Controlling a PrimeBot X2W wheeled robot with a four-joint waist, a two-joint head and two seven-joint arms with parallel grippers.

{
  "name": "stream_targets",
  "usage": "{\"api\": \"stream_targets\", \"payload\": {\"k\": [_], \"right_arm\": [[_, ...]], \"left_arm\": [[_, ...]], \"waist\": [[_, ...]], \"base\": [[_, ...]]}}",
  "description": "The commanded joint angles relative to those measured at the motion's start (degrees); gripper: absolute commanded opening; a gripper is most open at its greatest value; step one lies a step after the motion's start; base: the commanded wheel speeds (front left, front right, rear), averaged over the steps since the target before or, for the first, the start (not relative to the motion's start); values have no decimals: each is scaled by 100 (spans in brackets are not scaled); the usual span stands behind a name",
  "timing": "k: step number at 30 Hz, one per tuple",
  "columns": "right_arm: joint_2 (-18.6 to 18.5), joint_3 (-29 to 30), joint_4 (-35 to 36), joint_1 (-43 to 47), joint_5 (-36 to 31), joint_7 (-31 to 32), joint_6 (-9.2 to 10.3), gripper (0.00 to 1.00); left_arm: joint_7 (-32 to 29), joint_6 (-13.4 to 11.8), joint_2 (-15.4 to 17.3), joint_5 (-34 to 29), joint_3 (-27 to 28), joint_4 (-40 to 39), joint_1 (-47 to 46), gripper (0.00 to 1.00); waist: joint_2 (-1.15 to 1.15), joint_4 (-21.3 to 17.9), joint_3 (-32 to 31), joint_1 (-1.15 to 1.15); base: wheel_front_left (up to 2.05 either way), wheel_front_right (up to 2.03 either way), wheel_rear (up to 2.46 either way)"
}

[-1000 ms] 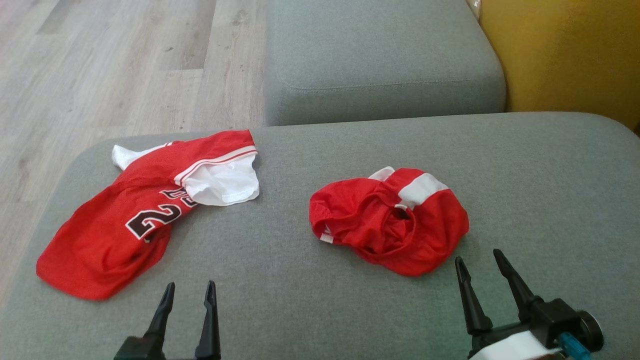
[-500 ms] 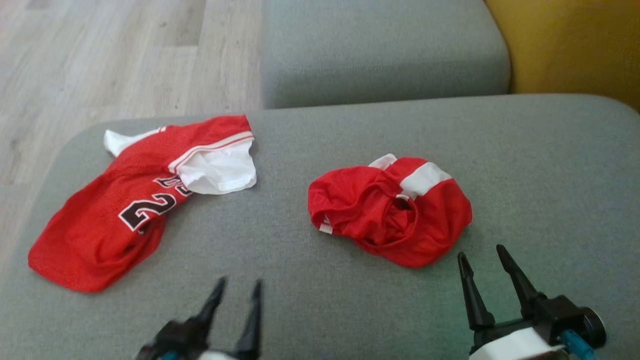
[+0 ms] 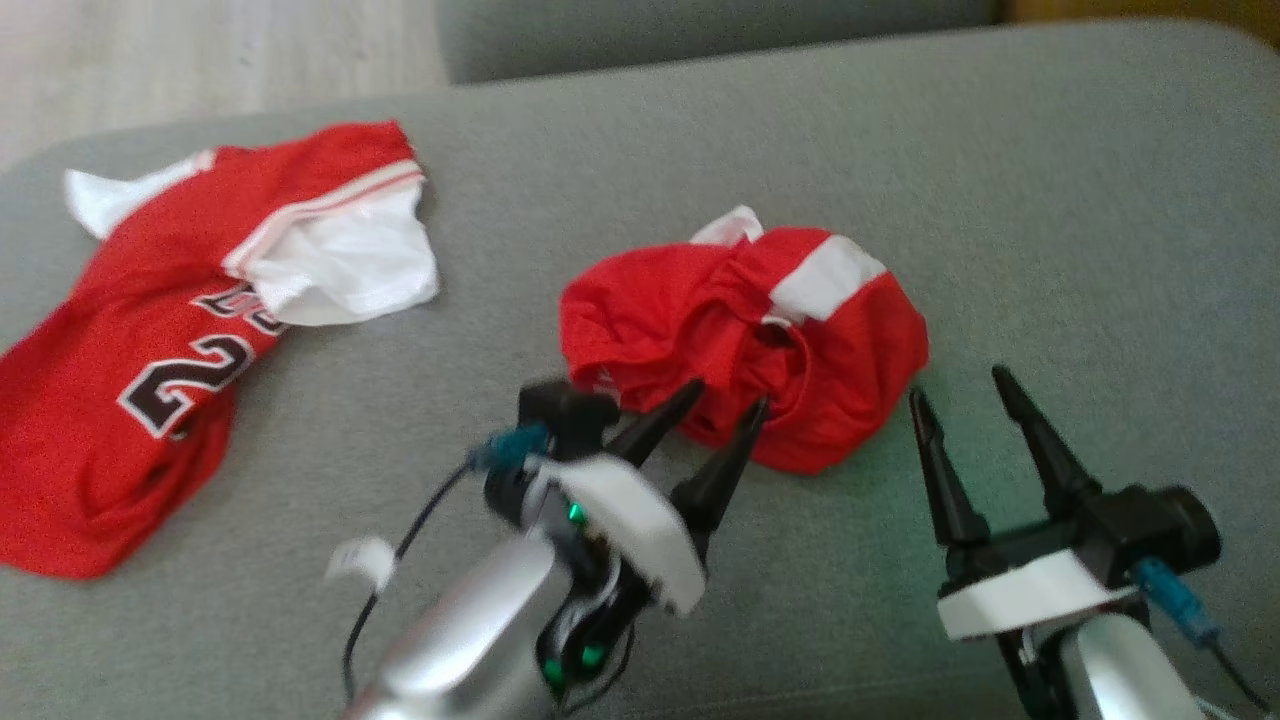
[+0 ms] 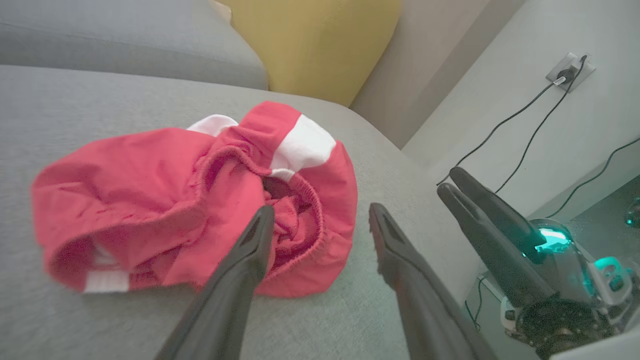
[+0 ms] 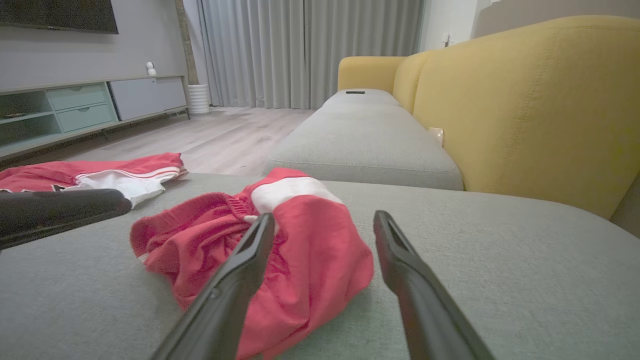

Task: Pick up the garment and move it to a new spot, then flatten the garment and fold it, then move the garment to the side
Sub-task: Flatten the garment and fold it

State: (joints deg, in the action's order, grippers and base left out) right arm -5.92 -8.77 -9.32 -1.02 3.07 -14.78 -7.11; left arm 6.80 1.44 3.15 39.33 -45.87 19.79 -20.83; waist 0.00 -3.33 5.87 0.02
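A crumpled red garment with white panels [image 3: 740, 330] lies bunched in the middle of the grey sofa seat [image 3: 1050, 200]. My left gripper [image 3: 730, 394] is open at its near edge, fingertips just over the red cloth, holding nothing. In the left wrist view the garment [image 4: 175, 200] sits under and left of the open gripper [image 4: 321, 209]. My right gripper [image 3: 957, 384] is open just right of the garment, apart from it. The right wrist view has the garment [image 5: 310, 240] ahead of the open gripper [image 5: 324, 216].
A red jersey with dark numbers and a white lining [image 3: 130, 370] lies spread at the seat's left. A yellow backrest [image 5: 525, 100] rises on the right. A second grey cushion [image 5: 365, 135] extends beyond. Wall socket with cables [image 4: 565, 75] is off the sofa's end.
The head camera has tipped down and closer. My left gripper has swung forward and right from the near edge up to the crumpled garment. The right gripper has edged slightly nearer.
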Motion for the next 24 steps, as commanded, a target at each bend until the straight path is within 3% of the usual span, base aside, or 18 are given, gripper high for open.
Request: {"api": "stream_targets", "payload": {"k": [1,4,10,18,19,21,22,24], "right_arm": [[-101,-121,219,-307,60,-22,-37,100],[-134,-134,226,-486,98,-22,-37,100],[-109,-174,220,-687,143,-22,-37,100],[-80,-237,165,-839,166,-22,-37,100],[-81,-232,162,-843,168,-22,-37,100],[-85,-223,154,-840,168,-22,-37,100],[-86,-219,151,-834,165,-22,-37,100],[-92,-202,147,-819,158,-22,-37,100]], "left_arm": [[-46,-120,-27,394,-59,-52,-579,100],[-27,-324,-27,1016,-683,353,-1368,100],[61,-536,-27,1839,-1278,775,-2073,100],[506,-1263,-27,2700,-1797,1410,-2846,100],[531,-1308,-27,2779,-1878,1463,-2900,92],[587,-1408,-27,2917,-2012,1582,-2982,40],[619,-1455,-27,2980,-2061,1636,-3012,21],[690,-1546,-27,3118,-2093,1725,-3051,17]], "waist": [[0,-332,466,-2],[0,-504,782,-2],[0,-684,1045,-2],[0,-830,1165,-2],[0,-837,1159,-2],[0,-843,1137,-2],[0,-843,1122,-2],[0,-834,1086,-2]], "base": [[0,0,0],[0,0,0],[0,0,0],[0,0,0],[0,0,0],[0,0,0],[0,0,0],[0,0,0]]}}
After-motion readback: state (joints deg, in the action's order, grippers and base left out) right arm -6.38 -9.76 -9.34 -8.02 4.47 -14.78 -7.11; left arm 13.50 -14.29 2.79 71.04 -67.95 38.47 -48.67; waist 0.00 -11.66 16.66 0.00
